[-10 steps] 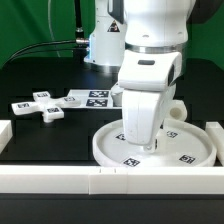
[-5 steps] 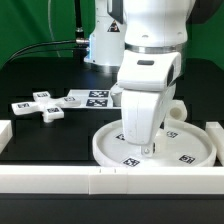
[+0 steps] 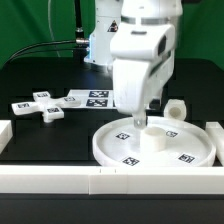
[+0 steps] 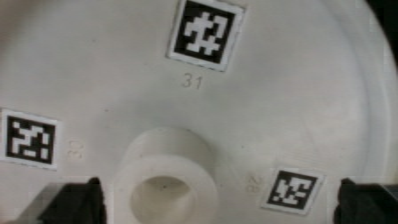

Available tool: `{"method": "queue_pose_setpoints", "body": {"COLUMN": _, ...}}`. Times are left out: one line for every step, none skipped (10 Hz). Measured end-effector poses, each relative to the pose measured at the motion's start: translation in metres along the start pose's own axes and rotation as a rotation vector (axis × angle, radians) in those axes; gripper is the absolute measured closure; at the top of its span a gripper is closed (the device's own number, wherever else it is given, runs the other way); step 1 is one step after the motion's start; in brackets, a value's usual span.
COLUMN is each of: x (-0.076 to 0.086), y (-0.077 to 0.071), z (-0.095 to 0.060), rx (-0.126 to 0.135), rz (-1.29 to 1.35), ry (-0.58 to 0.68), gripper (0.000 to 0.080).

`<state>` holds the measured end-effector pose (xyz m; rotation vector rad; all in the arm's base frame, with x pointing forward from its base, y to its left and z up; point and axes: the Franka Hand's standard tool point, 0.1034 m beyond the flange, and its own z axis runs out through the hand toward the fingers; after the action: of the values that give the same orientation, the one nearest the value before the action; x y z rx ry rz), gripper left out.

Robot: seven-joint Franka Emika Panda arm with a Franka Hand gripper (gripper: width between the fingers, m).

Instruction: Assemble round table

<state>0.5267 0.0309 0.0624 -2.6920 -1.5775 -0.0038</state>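
Black desk (image 3: 40, 75) bears the large rimmed white plastic disc (image 3: 175, 148); our fingers (image 4: 75, 198) hover wide, empty; next, probably, the short white cylinder leg (image 3: 178, 108).

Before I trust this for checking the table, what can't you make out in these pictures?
- Exterior view: the arm hides part of the far rim of the round disc; tags on the cross-shaped foot are too small to read.
- Wrist view: the picture's edges cut off the disc's rim and most of the fingertips.

Glossy white arm (image 3: 140, 50), black fingers (image 4: 79, 201)
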Motion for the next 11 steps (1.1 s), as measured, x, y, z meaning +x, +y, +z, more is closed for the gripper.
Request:
{"method": "queue_pose_setpoints", "body": {"x": 0.000, "y": -0.005, "z": -0.004, "rx": -0.026, "rz": 0.065, "ry": 0.018, "gripper": 0.0150}}
{"method": "queue_pose_setpoints", "body": {"x": -0.002, "y": -0.010, "z": -0.003, "rx": -0.061, "rz": 0.089, "ry": 0.048, "gripper": 0.0150}}
{"method": "queue_pose_setpoints", "body": {"x": -0.004, "y": -0.012, "z": -0.001, "rx": -0.042, "rz": 0.090, "ry": 0.033, "gripper": 0.0150}}
{"method": "queue_pose_setpoints", "body": {"x": -0.003, "y": -0.010, "z": -0.002, "rx": -0.043, "rz": 0.096, "ry": 0.035, "gripper": 0.0150}}
{"method": "queue_pose_setpoints", "body": {"x": -0.003, "y": -0.011, "z": -0.001, "rx": -0.040, "rz": 0.156, "ry": 0.037, "gripper": 0.0150}}
{"method": "queue_pose_setpoints", "body": {"x": -0.003, "y": -0.011, "z": -0.001, "rx": -0.037, "rz": 0.244, "ry": 0.040, "gripper": 0.0150}}
{"method": "queue_pose_setpoints", "body": {"x": -0.007, "y": -0.012, "z": 0.000, "rx": -0.028, "rz": 0.374, "ry": 0.048, "gripper": 0.0150}}
{"method": "queue_pose_setpoints", "body": {"x": -0.007, "y": -0.017, "z": -0.001, "rx": -0.023, "rz": 0.520, "ry": 0.052, "gripper": 0.0150}}
{"method": "queue_pose_setpoints", "body": {"x": -0.005, "y": -0.023, "z": 0.000, "rx": -0.010, "rz": 0.668, "ry": 0.054, "gripper": 0.0150}}
{"method": "queue_pose_setpoints", "body": {"x": -0.003, "y": -0.029, "z": 0.002, "rx": 0.008, "rz": 0.811, "ry": 0.059, "gripper": 0.0150}}
{"method": "queue_pose_setpoints", "body": {"x": 0.005, "y": -0.037, "z": 0.005, "rx": 0.020, "rz": 0.937, "ry": 0.060, "gripper": 0.0150}}
